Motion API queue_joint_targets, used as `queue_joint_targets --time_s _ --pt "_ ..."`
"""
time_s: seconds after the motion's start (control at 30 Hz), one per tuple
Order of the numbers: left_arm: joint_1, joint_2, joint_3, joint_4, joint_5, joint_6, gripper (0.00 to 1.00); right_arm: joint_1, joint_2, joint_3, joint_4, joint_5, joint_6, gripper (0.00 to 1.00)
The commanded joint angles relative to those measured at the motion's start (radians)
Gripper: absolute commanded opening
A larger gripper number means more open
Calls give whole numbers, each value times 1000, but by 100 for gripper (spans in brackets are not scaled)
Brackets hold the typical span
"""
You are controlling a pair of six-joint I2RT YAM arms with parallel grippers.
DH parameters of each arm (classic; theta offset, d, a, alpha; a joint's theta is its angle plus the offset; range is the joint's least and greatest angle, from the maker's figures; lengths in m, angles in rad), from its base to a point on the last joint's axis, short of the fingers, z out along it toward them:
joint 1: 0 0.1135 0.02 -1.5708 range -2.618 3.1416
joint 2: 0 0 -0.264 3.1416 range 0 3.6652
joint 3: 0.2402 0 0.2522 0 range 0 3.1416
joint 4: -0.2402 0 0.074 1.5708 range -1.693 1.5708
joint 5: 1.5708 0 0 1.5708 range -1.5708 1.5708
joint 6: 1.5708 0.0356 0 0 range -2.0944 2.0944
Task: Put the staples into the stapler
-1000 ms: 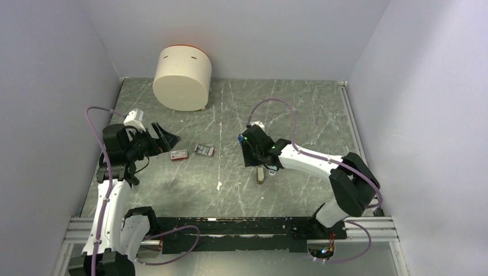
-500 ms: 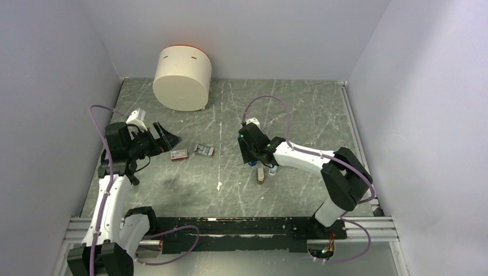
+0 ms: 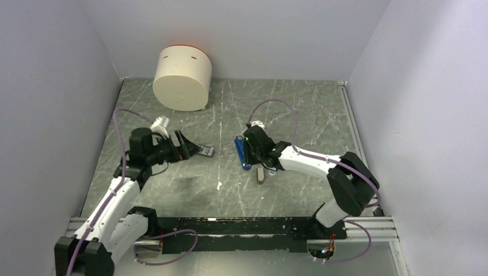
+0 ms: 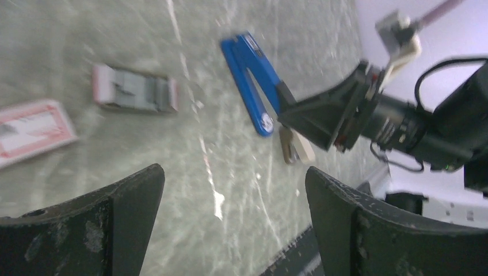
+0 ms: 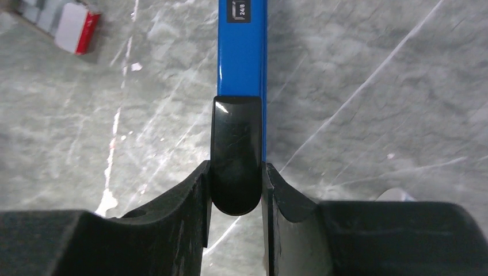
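**Clerk:** Item one, the stapler (image 3: 241, 154)?
**Checker:** Blue body, black rear end. It sits near the middle of the table (image 3: 299, 109), with its long axis running roughly 12 to 6 o'clock in the overhead view. I cannot tell whether it rests on the surface or is lifted.

**Clerk:** Right gripper (image 5: 235, 190)?
**Checker:** Narrow. Both fingers (image 5: 172, 213) press the sides of the stapler's black end, and the blue body runs straight out ahead of them.

**Clerk:** Item two, the staples?
**Checker:** Two parts. The grey staple block (image 4: 135, 95) lies in its open tray at 9 o'clock from the stapler, near it but apart. The red staple box (image 4: 31, 132), white label up, lies flat just beyond the tray on the side away from the stapler.

**Clerk:** Left gripper (image 4: 233, 175)?
**Checker:** Jaws spread wide, with only table surface between them. Overhead it sits at 9 o'clock of the tray, its tip at the tray's edge.

**Clerk:** Sundries?
**Checker:** A pale cylinder (image 3: 182, 77) lies on its side at 11 o'clock, by the far wall. A tan piece (image 3: 260, 176) sits at 5 o'clock from the stapler, close by.
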Motion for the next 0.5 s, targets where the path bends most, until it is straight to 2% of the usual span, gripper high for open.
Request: queue_joint_targets --time_s 0.0,0.1,0.3,0.33,0.47 --pt "-190 -6 -120 261 -117 -222 97 -10 -100 -65 127 -112 167 20" --pt "-317 74 -150 346 -206 -305 97 -16 -144 -116 181 -146 260 20" --pt "-546 298 -88 454 -333 -379 89 -30 -224 -208 247 -189 405 18" --pt "-584 333 -72 448 -369 -392 86 -31 -236 -221 257 -190 425 18" --pt "-708 448 -36 436 -534 -437 62 -39 -275 -264 297 -190 489 17"
